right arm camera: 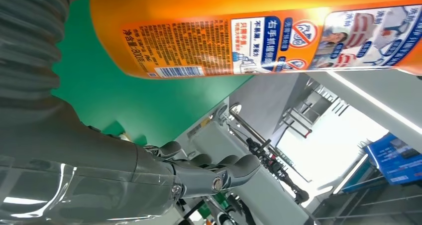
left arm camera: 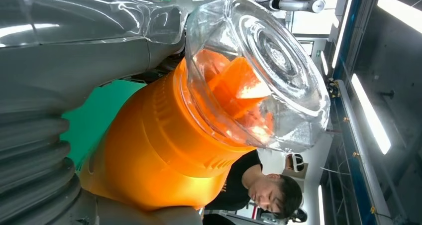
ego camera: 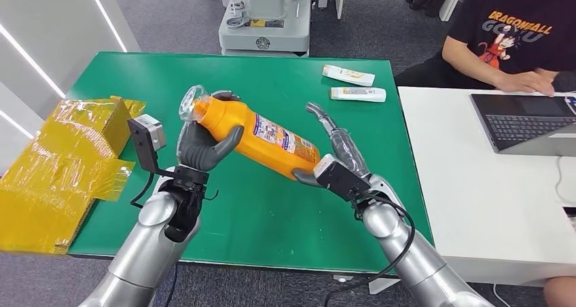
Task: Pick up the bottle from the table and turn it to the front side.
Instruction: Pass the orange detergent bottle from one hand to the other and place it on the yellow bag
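Left hand (ego camera: 204, 146) grips the bottle (ego camera: 255, 136) near its cap end, dark fingers wrapped round the orange body just below the clear cap (ego camera: 191, 103). Bottle held off the green worktop (ego camera: 272, 212), lying tilted: cap end up and to the robot's left, base lower and to the right. Label (ego camera: 282, 136) with blue and white print faces up toward the head camera.

Left wrist view: clear cap (left arm camera: 263, 70) close up, orange nozzle visible inside it, ribbed orange shoulder below.

Right hand (ego camera: 334, 159) at the base end of the bottle. Thumb sits under the base; fingers (ego camera: 325, 121) are stretched out straight past the bottle, apart from it. Whether the thumb or palm actually touches the base cannot be told. Right wrist view: label side of the bottle (right arm camera: 259, 31) with barcode and small print passes above the extended fingers (right arm camera: 214, 172), a clear gap between them. The hand is not closed round anything.

Left on the worktop: a yellow box (ego camera: 64, 168) wrapped in shiny film, overhanging the edge.

Far side of the worktop: two white tubes (ego camera: 353, 84) lying side by side, near each other, well apart from the bottle.

Right of the worktop: a white desk (ego camera: 475, 185) with an open laptop (ego camera: 526, 122). A person (ego camera: 516, 35) in a black printed shirt sits there, hand by the laptop.

Beyond the worktop: the base of a grey machine (ego camera: 265, 22) on the floor.
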### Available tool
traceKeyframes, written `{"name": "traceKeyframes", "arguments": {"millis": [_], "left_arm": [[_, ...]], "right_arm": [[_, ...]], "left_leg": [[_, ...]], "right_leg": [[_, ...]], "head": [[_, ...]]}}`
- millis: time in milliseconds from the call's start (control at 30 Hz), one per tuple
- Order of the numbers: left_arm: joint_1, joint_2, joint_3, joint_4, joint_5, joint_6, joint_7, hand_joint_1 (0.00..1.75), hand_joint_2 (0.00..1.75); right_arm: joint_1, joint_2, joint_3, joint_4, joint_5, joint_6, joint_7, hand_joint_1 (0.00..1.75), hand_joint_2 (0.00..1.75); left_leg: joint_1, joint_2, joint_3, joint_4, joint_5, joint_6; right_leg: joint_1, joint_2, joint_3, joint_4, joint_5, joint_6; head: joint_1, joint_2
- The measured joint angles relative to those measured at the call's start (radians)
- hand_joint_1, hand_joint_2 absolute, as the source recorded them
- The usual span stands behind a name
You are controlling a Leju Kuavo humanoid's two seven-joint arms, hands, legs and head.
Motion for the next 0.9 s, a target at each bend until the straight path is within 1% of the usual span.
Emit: {"name": "traceKeyframes", "arguments": {"millis": [400, 633, 700, 900], "left_arm": [[0.006, 0.0, 0.0, 0.002, 0.0, -0.001, 0.001, 1.75, 1.75], [0.017, 0.0, 0.0, 0.002, 0.004, -0.001, 0.002, 1.75, 1.75], [0.018, 0.001, 0.0, 0.002, 0.005, 0.009, 0.002, 1.75, 1.75], [0.033, 0.014, 0.008, 0.002, 0.0, 0.047, 0.0, 1.75, 1.75]], "right_arm": [[0.006, 0.0, -0.005, -0.013, -0.007, -0.001, 0.007, 0.0, 1.75], [0.028, 0.0, -0.006, -0.034, -0.01, -0.011, 0.015, 0.0, 1.75], [0.038, 0.0, -0.006, -0.048, -0.027, -0.014, 0.035, 0.0, 1.75], [0.087, 0.0, -0.008, -0.146, -0.166, 0.004, 0.163, 0.0, 1.75]], "left_leg": [[0.0, 0.0, 0.0, 0.0, 0.0, 0.0], [0.0, 0.0, 0.0, 0.0, 0.0, 0.0], [0.0, 0.0, 0.0, 0.0, 0.0, 0.0], [0.0, 0.0, 0.0, 0.0, 0.0, 0.0]], "right_leg": [[0.0, 0.0, 0.0, 0.0, 0.0, 0.0], [0.0, 0.0, 0.0, 0.0, 0.0, 0.0], [0.0, 0.0, 0.0, 0.0, 0.0, 0.0], [0.0, 0.0, 0.0, 0.0, 0.0, 0.0]], "head": [[0.0, 0.0], [0.0, 0.0], [0.0, 0.0], [0.0, 0.0]]}}
